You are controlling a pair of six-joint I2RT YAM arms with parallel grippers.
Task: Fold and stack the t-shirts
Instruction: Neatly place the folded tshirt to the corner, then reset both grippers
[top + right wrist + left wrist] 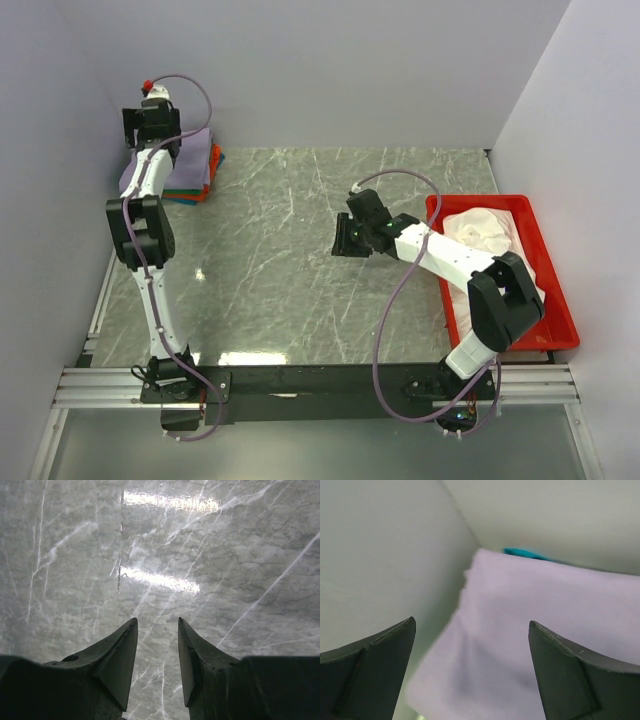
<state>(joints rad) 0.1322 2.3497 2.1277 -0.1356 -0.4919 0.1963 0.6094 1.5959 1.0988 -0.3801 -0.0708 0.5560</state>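
Observation:
A stack of folded t-shirts (195,170) lies at the far left of the table, a lavender one on top over green, blue and orange-red layers. My left gripper (150,125) hangs above this stack, open and empty. In the left wrist view the lavender shirt (545,630) fills the space between the spread fingers, with a blue edge (522,554) behind it. A pale pinkish-white t-shirt (485,232) lies crumpled in the red tray (555,300) at the right. My right gripper (350,238) is over bare table left of the tray, jaws a little apart, holding nothing (157,630).
White walls close in the table at the back, left and right. The left stack lies close to the left wall. The grey marble tabletop (290,260) spreads between the stack and the tray. A metal rail (320,385) carries both arm bases at the near edge.

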